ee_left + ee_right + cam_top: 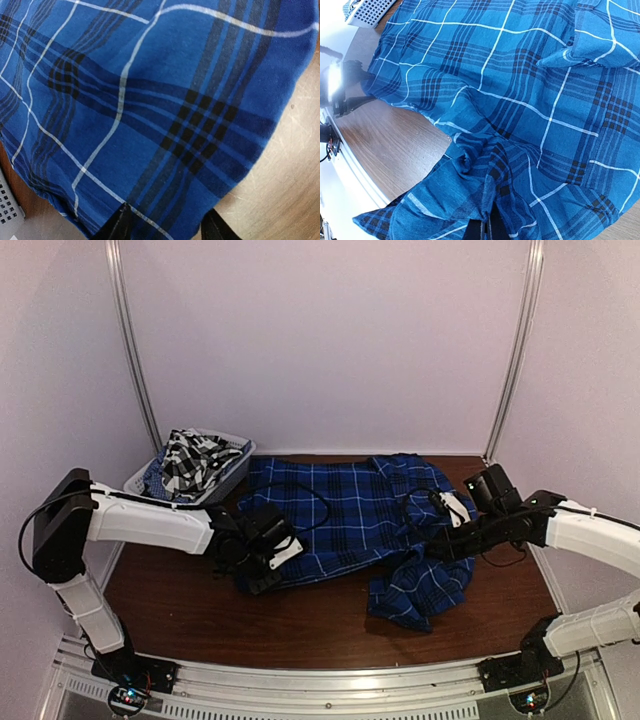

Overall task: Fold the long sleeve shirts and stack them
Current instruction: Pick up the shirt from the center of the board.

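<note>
Blue plaid shirt (350, 515) lies spread across the bench (180, 610), its right portion bunched toward the near edge. The black-and-white shirt (192, 458) sits in the basket (228, 478). Right gripper (485, 227): jaws pinched narrow on a fold of blue cloth. Left gripper (268, 552): jaws wide about the hem, gripping nothing. Risk: a one-sided pull would likely drag and skew the shirt, deepening the bunching.

Top view: high at 6 o'clock, facing 12. Wrist views: close over the blue shirt (345, 505), which all three share.
</note>
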